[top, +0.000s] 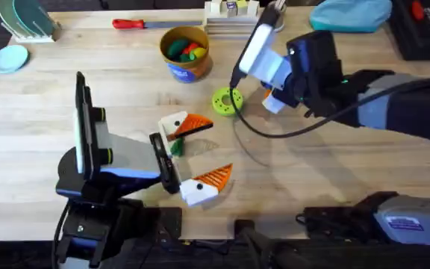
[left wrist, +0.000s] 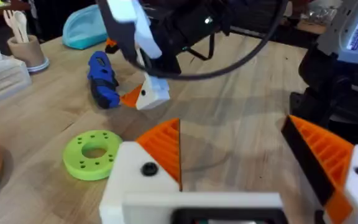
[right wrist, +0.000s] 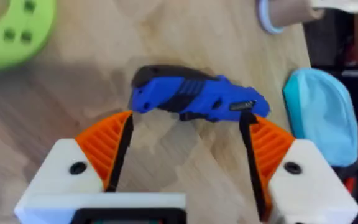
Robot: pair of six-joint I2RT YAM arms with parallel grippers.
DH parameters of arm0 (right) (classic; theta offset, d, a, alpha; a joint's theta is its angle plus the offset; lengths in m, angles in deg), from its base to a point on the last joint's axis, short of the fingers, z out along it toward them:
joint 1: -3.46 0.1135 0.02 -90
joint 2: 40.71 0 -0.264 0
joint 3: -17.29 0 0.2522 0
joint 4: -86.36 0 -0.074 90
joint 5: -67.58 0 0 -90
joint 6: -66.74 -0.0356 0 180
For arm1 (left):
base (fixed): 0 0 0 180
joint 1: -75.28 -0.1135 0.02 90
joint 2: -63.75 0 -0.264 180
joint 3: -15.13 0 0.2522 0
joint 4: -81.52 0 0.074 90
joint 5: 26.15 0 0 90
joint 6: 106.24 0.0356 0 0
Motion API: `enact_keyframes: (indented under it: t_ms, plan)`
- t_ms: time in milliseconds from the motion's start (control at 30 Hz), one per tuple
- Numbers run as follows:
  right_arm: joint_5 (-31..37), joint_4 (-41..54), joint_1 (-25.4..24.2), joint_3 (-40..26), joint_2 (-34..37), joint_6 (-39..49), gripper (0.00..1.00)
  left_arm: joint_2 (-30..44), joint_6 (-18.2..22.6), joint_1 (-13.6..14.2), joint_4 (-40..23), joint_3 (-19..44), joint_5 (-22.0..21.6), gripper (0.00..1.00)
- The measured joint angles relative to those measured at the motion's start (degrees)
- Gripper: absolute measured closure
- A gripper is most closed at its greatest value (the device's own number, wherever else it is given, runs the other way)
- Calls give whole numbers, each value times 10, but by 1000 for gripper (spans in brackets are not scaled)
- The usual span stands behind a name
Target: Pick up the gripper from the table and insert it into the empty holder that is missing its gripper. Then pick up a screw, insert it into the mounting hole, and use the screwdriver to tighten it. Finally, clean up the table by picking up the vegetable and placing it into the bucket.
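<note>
two end effectors are mine, and the right one matters here. across the pale wooden tabletop (top: pixel 43 112), my right end effector (right wrist: pixel 185 146) hangs spread wide directly over the thick blue cylindrical powered screwdriver (right wrist: pixel 194 99), which lies flat on the wood at the far right, just beyond the lime-green round disc with holes (top: pixel 226 101). its long axis runs across the gap between my orange ribbed pads (right wrist: pixel 107 146), end to end from one pad toward the other, so i judge my wrist must turn before closing. which end carries the tip i cannot tell. my left end effector (top: pixel 189 157) is well apart, open, holding nothing.
</note>
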Motion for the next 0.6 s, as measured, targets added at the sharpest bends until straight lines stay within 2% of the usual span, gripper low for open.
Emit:
enact_keyframes:
  t_ms: [100,167,233,300,433,500,600]
  plan:
    - [-5,-1,0,0,-37,-84,10,0,-4,0,20,0,-15,8]
    - [-7,-2,0,0,-54,-119,10,0,-22,0,39,3,-32,8]
    - [-11,-2,0,0,-64,-143,10,0,-50,0,20,18,-61,8]
    - [-12,-2,0,0,-66,-158,10,0,-72,0,-36,51,-97,8]
    - [-14,0,0,0,-66,-176,11,11,-93,0,-223,157,-188,8]
    - [-14,0,0,0,-67,-183,9,39,-103,0,-311,214,-243,6]
    - [-14,-1,0,0,-66,-194,10,102,-109,0,-403,282,-320,9]
